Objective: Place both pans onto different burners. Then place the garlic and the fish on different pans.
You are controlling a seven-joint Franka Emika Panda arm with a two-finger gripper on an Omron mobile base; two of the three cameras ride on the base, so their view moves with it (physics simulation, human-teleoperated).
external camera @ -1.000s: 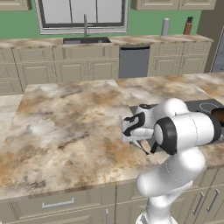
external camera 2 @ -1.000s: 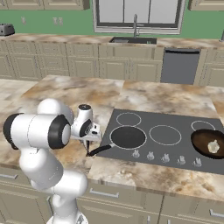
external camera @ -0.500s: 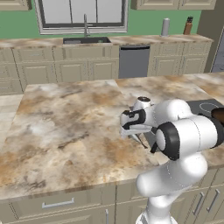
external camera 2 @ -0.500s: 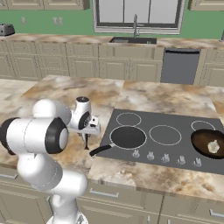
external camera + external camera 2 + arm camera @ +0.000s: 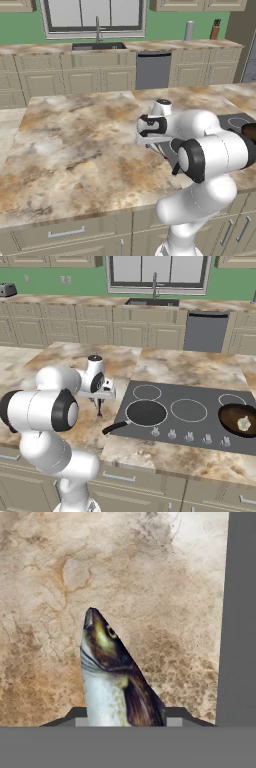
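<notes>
Silver-grey fish (image 5: 112, 677) is clamped between the fingers (image 5: 176, 714), head outward, above the marbled tabletop (image 5: 45, 587). Black pan (image 5: 146, 412) sits on a front burner.

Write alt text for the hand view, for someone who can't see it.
A small fish is clamped between the two dark fingers at the bottom of the frame, head pointing away from the camera, eye and open mouth visible. Behind it lies a mottled tan marble counter, with the straight edge of the dark grey cooktop down the right side.
</notes>
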